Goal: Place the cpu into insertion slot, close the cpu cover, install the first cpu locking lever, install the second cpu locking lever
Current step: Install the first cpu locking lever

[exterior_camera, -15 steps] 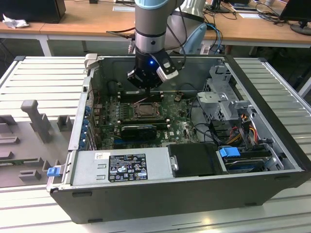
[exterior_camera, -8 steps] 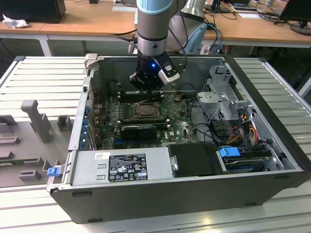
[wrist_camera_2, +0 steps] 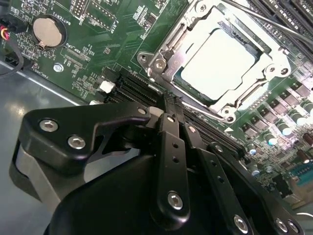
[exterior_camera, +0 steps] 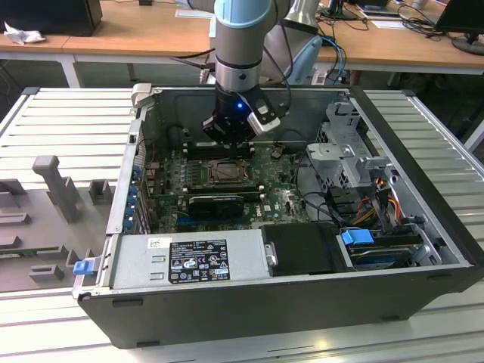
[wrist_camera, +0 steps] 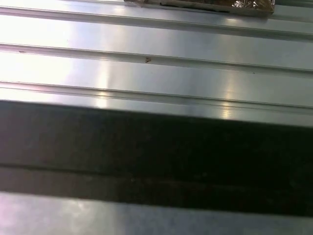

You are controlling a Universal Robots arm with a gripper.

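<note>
An open computer case (exterior_camera: pixel 287 302) is shown lying on a ribbed metal table (exterior_camera: pixel 60 121), with the green circuit board (exterior_camera: pixel 280 200) exposed inside. In the exterior view the gripper (exterior_camera: pixel 231 140) is seen lowered into the case, just above the board and on the far side of the insertion slot (exterior_camera: pixel 225 172). In the second wrist view the cpu (wrist_camera_2: pixel 217 63) is seen seated in the insertion slot, its pale metallic face showing through the window of the cpu cover (wrist_camera_2: pixel 274 61), which lies flat over it. A thin locking lever (wrist_camera_2: pixel 274 22) is seen running along one edge of the socket. The gripper's black fingers (wrist_camera_2: pixel 171 142) are pressed together with no gap visible, and nothing is held between them. A round coin battery (wrist_camera_2: pixel 48 30) is seated on the board, well apart from the socket. In the first wrist view ribbed metal is shown beyond a dark band.
</note>
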